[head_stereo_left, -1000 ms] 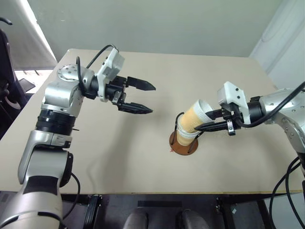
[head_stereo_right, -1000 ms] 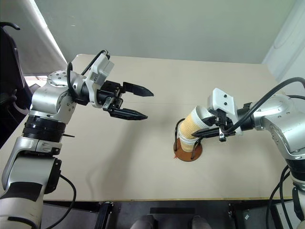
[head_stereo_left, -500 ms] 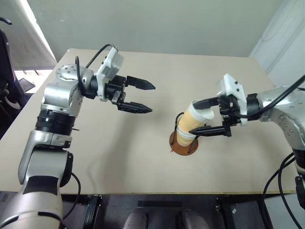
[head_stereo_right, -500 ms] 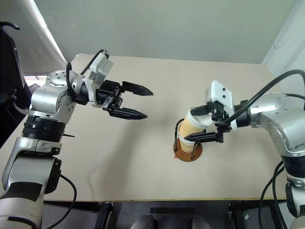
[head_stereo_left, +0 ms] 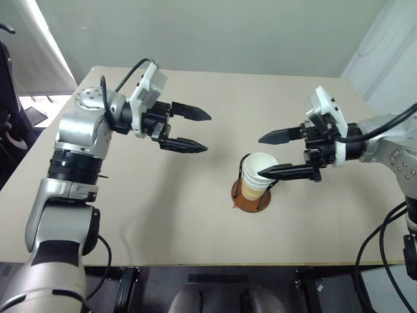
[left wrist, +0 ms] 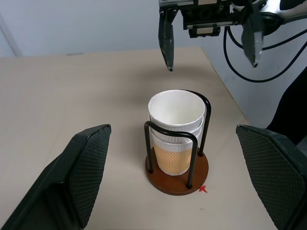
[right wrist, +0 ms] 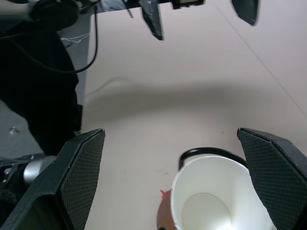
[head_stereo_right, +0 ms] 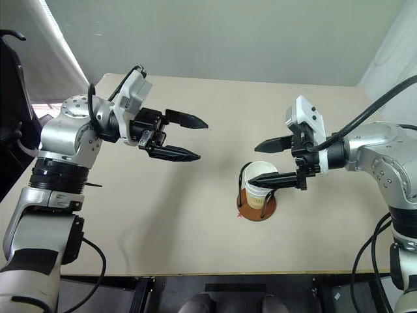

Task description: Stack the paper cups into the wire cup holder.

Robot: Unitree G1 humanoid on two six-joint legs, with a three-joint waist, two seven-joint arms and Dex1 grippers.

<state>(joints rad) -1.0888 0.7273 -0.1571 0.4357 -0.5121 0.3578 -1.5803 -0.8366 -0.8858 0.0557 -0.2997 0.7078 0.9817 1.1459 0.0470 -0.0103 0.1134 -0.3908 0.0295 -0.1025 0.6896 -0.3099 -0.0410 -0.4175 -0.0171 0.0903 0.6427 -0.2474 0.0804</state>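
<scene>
Hovering just right of the stack in the left eye view, the right gripper had its fingers spread wide with nothing between them; the lower fingertip overlapped the top cup's rim in the picture, contact unclear. My read: it was parked there because the last cup had just been let go and the jaws needed clearance off the rim.

Left gripper sat at centre-left of the frame, well apart from the stack, fingers also wide and empty, aimed toward the holder. Looked like a standby pose with no job at that point.

Wire cup holder stood upright on the table, lower centre-right of the head view, brown disc base flat, a small red mark beside it. The black wire loops rose on either side of the cups.

Paper cups were nested inside it, mouths up, stack upright. Tan wall of the bottom cup and rolled rims above it were plain; I counted probably three, though the rims sat close together. Top cup was empty inside.

Judgement: stacking looked complete.
</scene>
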